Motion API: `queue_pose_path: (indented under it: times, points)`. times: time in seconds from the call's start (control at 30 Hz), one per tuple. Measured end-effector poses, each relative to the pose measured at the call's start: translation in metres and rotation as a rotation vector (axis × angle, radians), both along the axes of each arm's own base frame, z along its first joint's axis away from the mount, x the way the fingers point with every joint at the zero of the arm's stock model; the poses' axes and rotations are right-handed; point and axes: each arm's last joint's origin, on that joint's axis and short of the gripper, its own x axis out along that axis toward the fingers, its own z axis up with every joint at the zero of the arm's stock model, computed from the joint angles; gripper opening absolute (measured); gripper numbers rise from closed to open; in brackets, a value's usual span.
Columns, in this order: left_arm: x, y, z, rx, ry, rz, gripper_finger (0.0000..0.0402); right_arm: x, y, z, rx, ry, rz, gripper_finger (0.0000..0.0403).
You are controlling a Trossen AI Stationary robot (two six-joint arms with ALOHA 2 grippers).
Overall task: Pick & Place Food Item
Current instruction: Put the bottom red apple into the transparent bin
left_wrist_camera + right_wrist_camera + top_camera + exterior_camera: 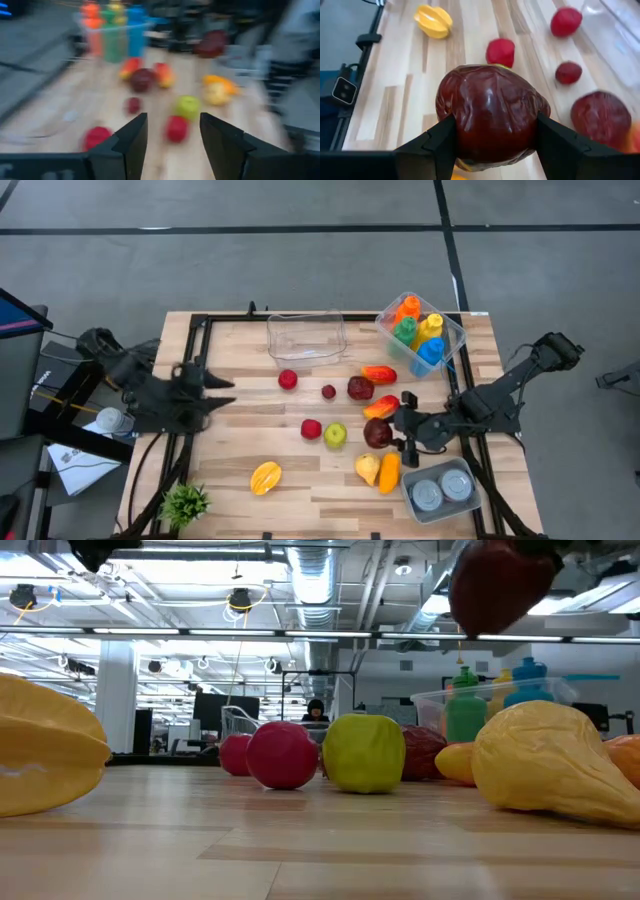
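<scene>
Right wrist view showed the right gripper (492, 145) clamped on a dark red, wrinkled, rounded fruit (491, 112), 1 finger against each flank. In the low view that fruit (497, 585) hung clear above the wooden table (320, 850); from above it sat (378, 433) right of the table's centre, just left of the gripper (398, 430).

The grip looked narrow against a wrinkled, rounded skin, so the likeliest failure was the fruit slipping or rolling out during a quick swing. Several pieces lay directly below it, so a drop would probably scatter them. If the clear plastic tub (306, 337) at the far edge was the goal, carrying low could clip fruit on the way.

Near edge: 1 yellow star-shaped fruit (265, 477), 1 small green potted plant (185, 503), 1 grey bin holding 2 round tins (442, 491), 1 yellow pear-shaped piece (367, 469) and 1 orange piece (390, 473). Mid-table: 1 green apple (335, 436), 1 red ball-like fruit (311, 428), 1 red-orange fruit (381, 408). Farther: 1 second dark red fruit (360, 388), 1 small dark red one (329, 391), 1 red one (288, 379), 1 more red-orange fruit (378, 374). Far right, 1 clear box of coloured bottles (421, 335); 4 were visible.

At the left edge the left gripper (222, 392) was moving, fingers apart and empty.
</scene>
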Motion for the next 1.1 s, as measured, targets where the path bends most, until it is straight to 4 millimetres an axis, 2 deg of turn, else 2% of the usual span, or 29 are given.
queue_pose_path:
  times: [0.1,0.27,0.37,0.53,0.8,1.1]
  points:
    - [-0.011,0.006,-0.005,-0.057,-0.038,-0.073,0.0156,0.006,0.002,0.001,-0.027,-0.039,0.03,0.0215]
    - [-0.022,0.013,-0.041,-0.097,-0.094,-0.081,0.0134,0.021,0.009,0.005,-0.083,-0.144,0.103,0.0216]
    - [-0.022,0.012,-0.064,-0.117,-0.167,-0.165,0.0123,0.029,0.012,0.008,-0.118,-0.213,0.14,0.0216]
    - [-0.02,0.007,-0.091,-0.122,-0.313,-0.289,0.0108,0.036,0.011,0.017,-0.16,-0.308,0.173,0.0216]
    - [-0.007,-0.004,-0.115,-0.019,-0.437,-0.437,0.0092,0.047,0.002,0.029,-0.175,-0.426,0.259,0.0217]
    - [0.003,0.003,-0.138,0.024,-0.415,-0.327,0.0076,0.057,-0.016,0.034,-0.184,-0.475,0.303,0.0217]
